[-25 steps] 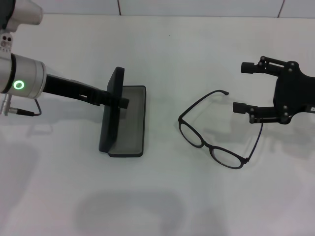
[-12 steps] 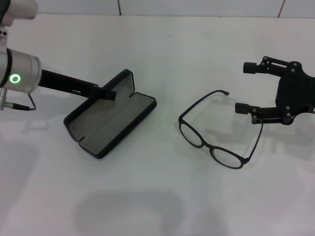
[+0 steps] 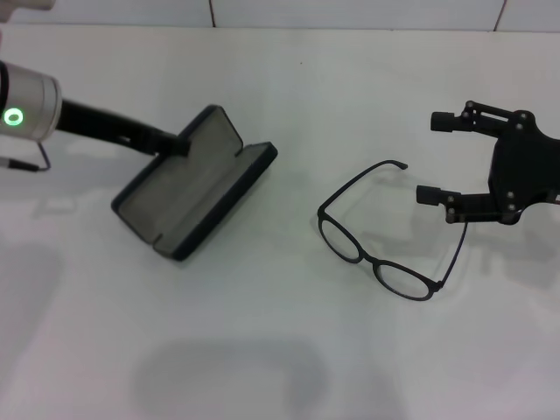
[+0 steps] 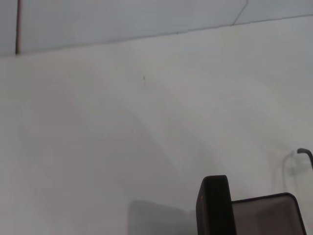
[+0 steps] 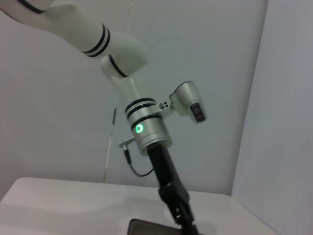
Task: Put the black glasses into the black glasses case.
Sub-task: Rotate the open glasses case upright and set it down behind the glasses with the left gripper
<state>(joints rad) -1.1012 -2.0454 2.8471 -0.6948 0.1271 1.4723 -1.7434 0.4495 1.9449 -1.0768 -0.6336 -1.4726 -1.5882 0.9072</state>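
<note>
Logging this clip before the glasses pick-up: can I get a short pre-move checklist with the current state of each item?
1. Black glasses case open, grey lining up: ok.
2. Case interior free of objects: ok.
3. Left gripper at the case's lid edge; grip released: no.
4. Black glasses lying on the table with temple arms unfolded: not ok for fitting the case as they lie.
5. Right gripper open, beside the glasses and not touching them: ok.
6. Space between glasses and case free of obstacles: ok.
</note>
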